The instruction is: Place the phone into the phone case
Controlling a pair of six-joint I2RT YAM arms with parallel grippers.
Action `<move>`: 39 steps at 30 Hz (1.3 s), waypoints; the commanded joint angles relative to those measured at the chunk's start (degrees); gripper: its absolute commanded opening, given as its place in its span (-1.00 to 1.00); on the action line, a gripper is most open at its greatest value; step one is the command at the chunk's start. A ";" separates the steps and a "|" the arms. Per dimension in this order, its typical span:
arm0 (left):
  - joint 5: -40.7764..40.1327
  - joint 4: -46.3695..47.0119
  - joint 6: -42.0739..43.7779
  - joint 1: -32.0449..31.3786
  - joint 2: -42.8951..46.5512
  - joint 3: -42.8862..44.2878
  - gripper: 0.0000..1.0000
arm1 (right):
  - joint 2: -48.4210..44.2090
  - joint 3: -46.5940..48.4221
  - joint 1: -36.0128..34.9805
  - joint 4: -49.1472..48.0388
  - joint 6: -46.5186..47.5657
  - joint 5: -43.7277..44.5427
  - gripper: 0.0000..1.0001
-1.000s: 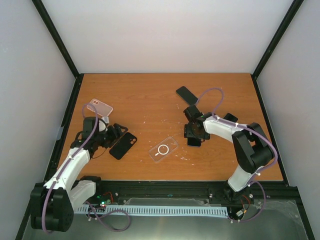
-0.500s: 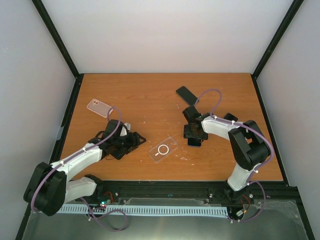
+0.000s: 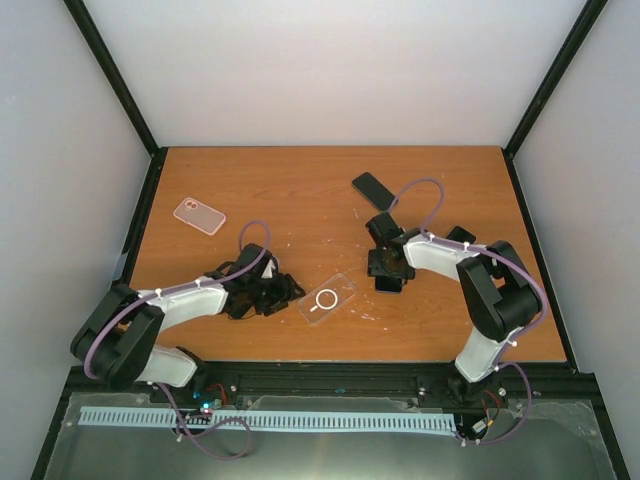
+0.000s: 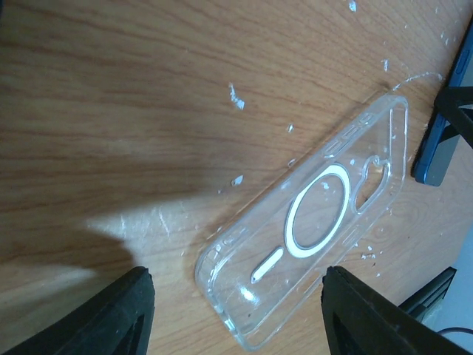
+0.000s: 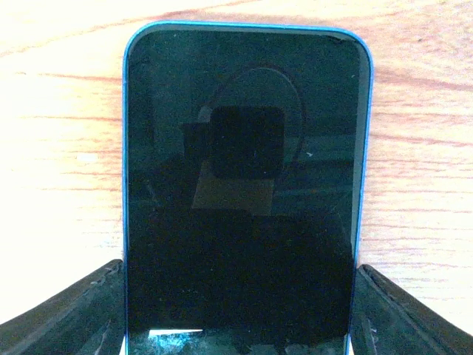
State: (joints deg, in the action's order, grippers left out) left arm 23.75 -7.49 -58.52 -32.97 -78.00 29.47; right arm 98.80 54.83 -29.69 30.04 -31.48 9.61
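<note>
My right end effector [image 5: 240,322] sits over the phone [image 5: 244,185]. Its fingers [image 5: 66,310] touch both long blue edges, so I read it as gripping the phone, which lies face up on the surface [image 3: 300,200]. The phone's long axis runs straight out from between the fingers, toward 12 o'clock in the right wrist view. From above, the clear phone case [image 3: 328,298] lies near this end effector at about 8 o'clock, open side up. Its long axis runs from 8 o'clock to 2 o'clock. My left end effector [image 3: 280,293] is the nearer of the two to the case, which starts just at its 3 o'clock. In the left wrist view its jaws stand open with nothing between them, and the near end of the case [image 4: 310,229] is just ahead. I judge that the phone must travel toward 8 o'clock and turn until its long axis matches the case's, while my left end effector is placed to steady the case.
</note>
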 commanded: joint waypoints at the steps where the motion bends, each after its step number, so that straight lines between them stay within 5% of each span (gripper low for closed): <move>1: -0.06 1.42 -0.11 -1.11 -1.67 2.32 0.24 | -0.47 -1.96 0.43 1.11 0.49 0.08 0.40; 11: -1.14 1.83 0.07 -1.26 -4.21 2.21 0.15 | -8.73 -3.40 0.41 3.71 -0.06 2.66 0.34; 19: -1.89 2.09 -1.47 -3.86 -5.65 1.31 -0.29 | -13.26 -3.34 0.34 3.07 -1.50 1.96 0.33; 31: -4.60 -3.81 -0.95 -4.64 -6.20 2.61 -0.43 | -20.32 -5.23 0.42 1.72 -0.86 2.21 0.33; 39: -7.65 -5.13 5.26 -5.26 -10.47 7.05 -0.89 | -24.34 -5.72 0.38 1.93 1.17 1.44 0.33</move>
State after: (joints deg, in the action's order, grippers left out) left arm 19.97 -9.34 -56.51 -37.34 -85.54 34.15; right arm 76.86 48.71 -29.65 33.34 -31.48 10.09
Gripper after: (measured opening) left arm 0.082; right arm 0.727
